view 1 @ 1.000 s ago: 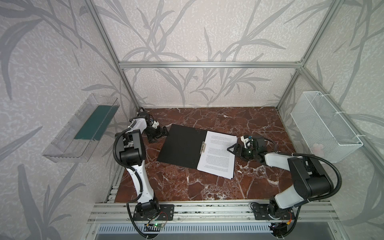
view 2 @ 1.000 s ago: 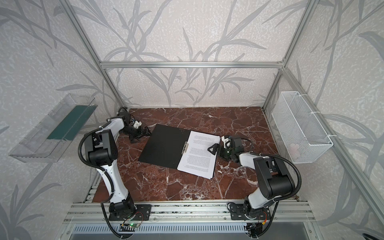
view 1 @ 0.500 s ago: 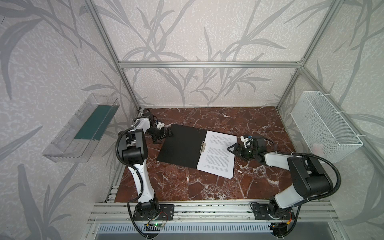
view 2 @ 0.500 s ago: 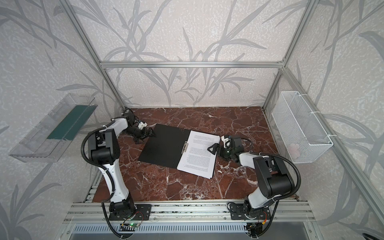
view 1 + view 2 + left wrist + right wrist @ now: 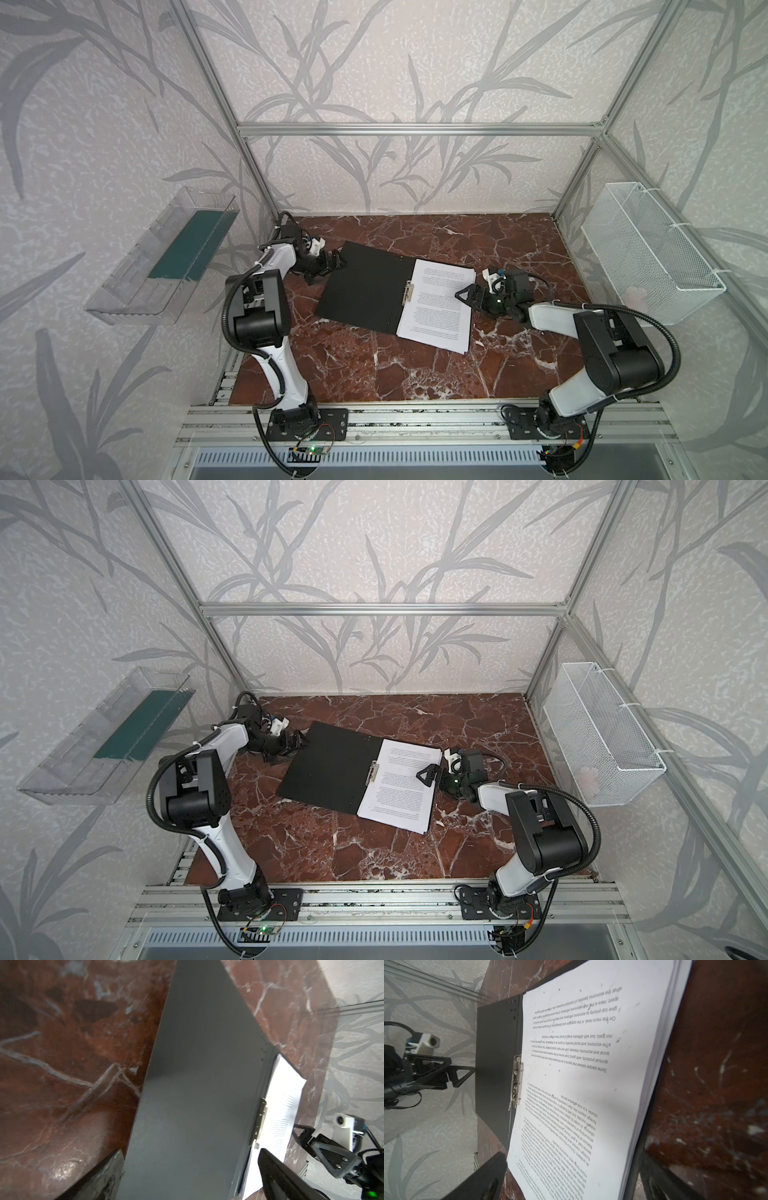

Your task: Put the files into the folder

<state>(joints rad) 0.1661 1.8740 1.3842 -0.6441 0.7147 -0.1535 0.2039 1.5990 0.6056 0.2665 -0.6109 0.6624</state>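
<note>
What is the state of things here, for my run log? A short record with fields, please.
folder: open flat on the table, black inside up
files: stacked on the folder's right half, beside the metal clip
left hand: open, at the folder's far left corner
right hand: open, at the files' right edge
task: files lie in the folder; cover not closed
walls: clear tray left, mesh basket right

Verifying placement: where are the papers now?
In both top views the papers lie mid-table on the right half of the open folder, beside its metal clip, right claw at their right edge.
</note>
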